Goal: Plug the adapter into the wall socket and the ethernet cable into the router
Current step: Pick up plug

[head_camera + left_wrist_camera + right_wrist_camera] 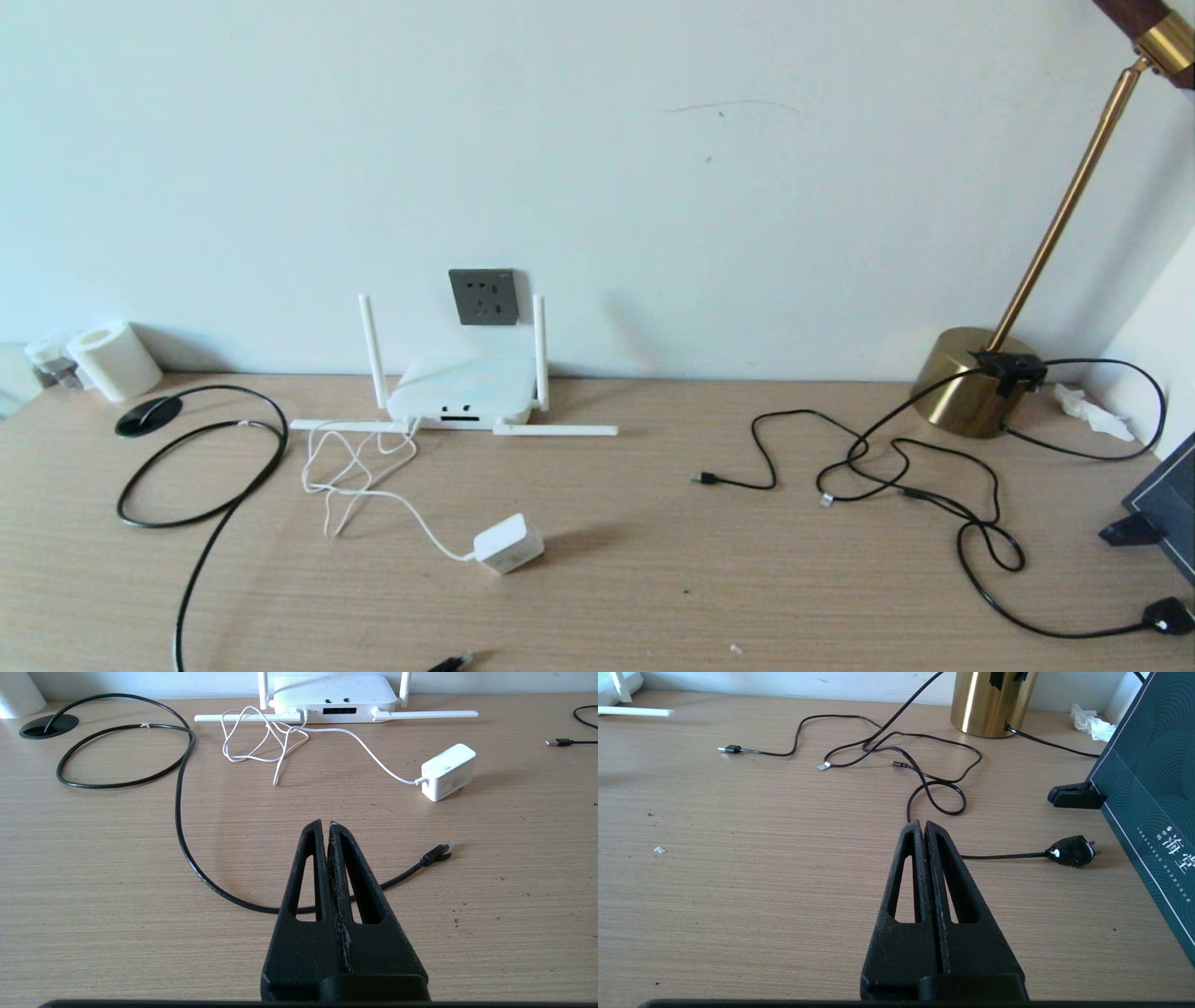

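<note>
pale wood-grain counter [635, 597] runs along a white wall. at its far left stands a white paper roll [114, 360], with a black cable grommet [147, 416] just beside it. the ethernet cable [201, 467] comes out of the grommet, makes a wide loop on the counter and trails toward the near edge; its clip plug [439, 851] lies free on the wood, well apart from the router.

the left gripper [325, 826] hangs over the near part of the counter, above a stretch of that black cable, its fingers pressed together with nothing between them.

the router [462, 390] sits against the wall, two antennas upright and two lying flat along the counter, its dark ports facing the robot. the wall socket [484, 297] is on the wall just above and behind it, its pin holes unoccupied. a thin white cord [359, 467] lies tangled in front of the router and leads to the adapter [508, 544], which rests on the counter nearer the robot, unplugged.

further right, thin black cables [915, 485] wind across the wood, one ending in a black plug [1071, 850]. a brass lamp base [971, 381] stands by the wall, and a dark teal box [1153, 779] sits at the right edge.

the right gripper [923, 825] hovers over the counter short of those cables, fingers closed tight and empty.
</note>
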### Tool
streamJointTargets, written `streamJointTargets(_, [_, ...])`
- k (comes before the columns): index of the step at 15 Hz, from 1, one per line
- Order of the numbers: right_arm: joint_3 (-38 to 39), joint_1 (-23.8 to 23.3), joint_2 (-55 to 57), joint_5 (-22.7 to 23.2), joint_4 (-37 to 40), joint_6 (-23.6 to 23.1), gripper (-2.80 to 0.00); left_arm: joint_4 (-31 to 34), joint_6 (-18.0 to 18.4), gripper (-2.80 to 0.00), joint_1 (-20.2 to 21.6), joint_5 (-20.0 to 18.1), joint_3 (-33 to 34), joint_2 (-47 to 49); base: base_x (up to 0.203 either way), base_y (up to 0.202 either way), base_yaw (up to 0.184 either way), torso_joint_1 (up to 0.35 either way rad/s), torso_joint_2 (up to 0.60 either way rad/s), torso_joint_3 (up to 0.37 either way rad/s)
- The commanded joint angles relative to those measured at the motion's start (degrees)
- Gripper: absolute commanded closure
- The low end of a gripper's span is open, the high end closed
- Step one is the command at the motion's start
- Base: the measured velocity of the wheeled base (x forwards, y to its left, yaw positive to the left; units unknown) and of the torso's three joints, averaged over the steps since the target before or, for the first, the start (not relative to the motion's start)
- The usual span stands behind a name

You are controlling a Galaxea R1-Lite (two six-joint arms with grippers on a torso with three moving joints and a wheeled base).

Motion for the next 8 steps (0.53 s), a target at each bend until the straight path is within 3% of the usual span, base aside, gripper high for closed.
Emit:
streamJointTargets(1, [-0.04, -0.02, 0.09, 0.04, -0.04, -0.03, 0.0, -0.05, 0.14, 0.0, 0.02, -0.02, 0.0, 0.07, 0.0, 0.0, 0.0, 0.0, 0.0, 0.0])
streamJointTargets(6, [-0.04, -0.02, 0.09, 0.04, -0.04, -0.03, 0.0, 0.25, 0.32, 0.0, -0.05, -0.02, -0.09, 0.07, 0.0, 0.0, 0.0, 0.0, 0.0, 0.0])
streamJointTargets(8, [-0.04, 0.03, 0.09, 0.04, -0.04, -0.03, 0.0, -0.03, 3.03, 0.0, -0.22, -0.37, -0.24, 0.07, 0.0, 0.0, 0.0, 0.0, 0.0, 0.0])
